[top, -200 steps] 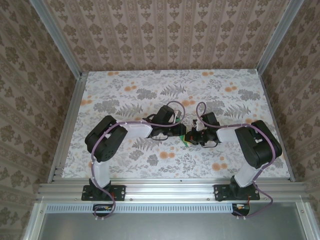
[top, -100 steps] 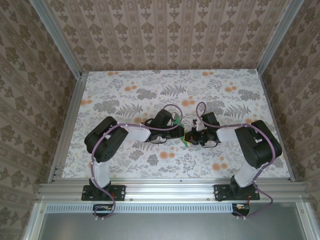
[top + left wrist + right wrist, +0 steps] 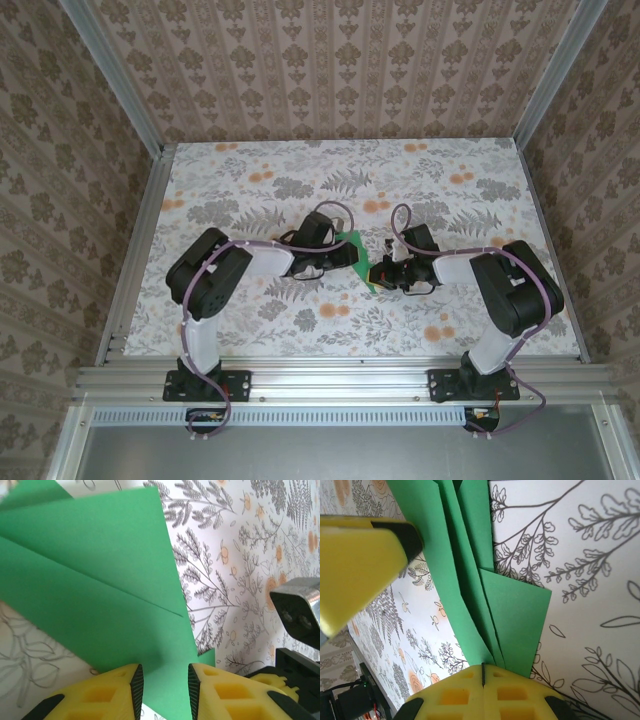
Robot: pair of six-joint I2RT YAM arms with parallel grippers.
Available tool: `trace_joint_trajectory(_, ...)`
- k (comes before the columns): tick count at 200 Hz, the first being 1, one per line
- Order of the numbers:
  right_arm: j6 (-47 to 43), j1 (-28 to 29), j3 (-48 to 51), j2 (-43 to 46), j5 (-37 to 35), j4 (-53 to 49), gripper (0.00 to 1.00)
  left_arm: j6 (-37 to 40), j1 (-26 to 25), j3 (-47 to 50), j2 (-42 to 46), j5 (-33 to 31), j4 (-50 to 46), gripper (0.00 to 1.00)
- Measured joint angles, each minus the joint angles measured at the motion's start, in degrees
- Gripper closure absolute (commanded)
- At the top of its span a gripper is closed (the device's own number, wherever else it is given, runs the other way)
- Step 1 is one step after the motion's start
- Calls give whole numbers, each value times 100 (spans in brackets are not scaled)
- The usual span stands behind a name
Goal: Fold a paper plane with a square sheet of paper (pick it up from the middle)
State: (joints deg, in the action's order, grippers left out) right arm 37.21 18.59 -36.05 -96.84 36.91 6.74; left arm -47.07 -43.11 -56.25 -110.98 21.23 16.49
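Bright even light, soft shadows; left pincer [image 3: 165, 685] slightly blurred.

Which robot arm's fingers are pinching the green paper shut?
The right arm's yellow fingers, closed tight on the folded bright green paper; the left arm's fingers stand apart.

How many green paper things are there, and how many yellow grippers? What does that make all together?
green folded paper: 1
yellow grippers: 2 (left gripper, right gripper)
Total: 3
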Motion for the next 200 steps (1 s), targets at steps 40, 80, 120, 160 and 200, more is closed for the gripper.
trace_joint_trajectory(40,-33,11,-2,37,-46,-48,100,39,245,-81,-85,219,44,65)
trace_joint_trajectory(80,-83,33,0,232,-70,-339,96,87,693,-74,7,310,-26,58)
trace_joint_trajectory(120,-142,160,-166,1161,-144,-1003,65,267,870,-26,837,223,-509,48)
trace_joint_trajectory(160,-542,101,-754,1952,-1054,-1635,50,328,800,321,1864,107,-662,44)
trace_joint_trajectory(200,-903,118,-966,1204,-1303,-1971,49,315,623,680,1961,-37,-885,44)
